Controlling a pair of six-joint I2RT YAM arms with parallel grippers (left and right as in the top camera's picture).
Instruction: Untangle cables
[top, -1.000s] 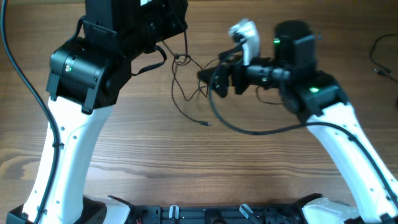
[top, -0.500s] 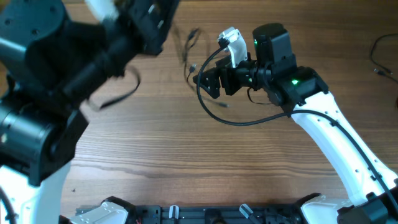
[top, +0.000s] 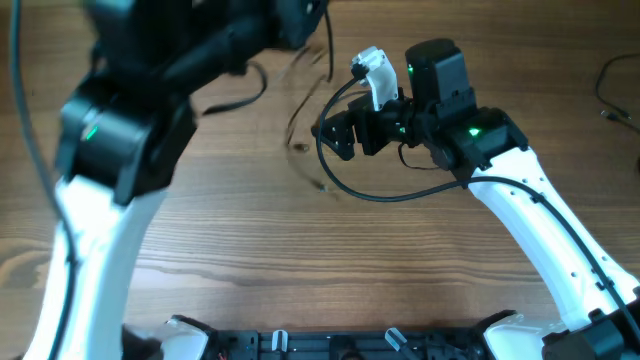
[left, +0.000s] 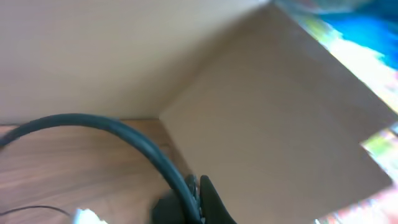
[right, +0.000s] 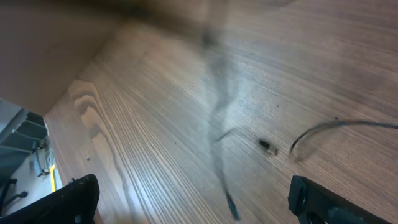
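wooden table (top: 250, 260). overhead: cables (top: 300, 115) hang blurred toward 12 o'clock, apparently pinched in the closed left gripper (top: 300, 20); right gripper (top: 335, 135) fingers wide apart, empty. left wrist: fingers hidden. right wrist: strands thin, limp, light; grasp beside the plug end (right: 267, 146).

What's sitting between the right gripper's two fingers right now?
In the right wrist view, a blurred thin cable strand crosses the gap of the open right gripper, a small plug beside it, over bare wooden table. Nothing is gripped.
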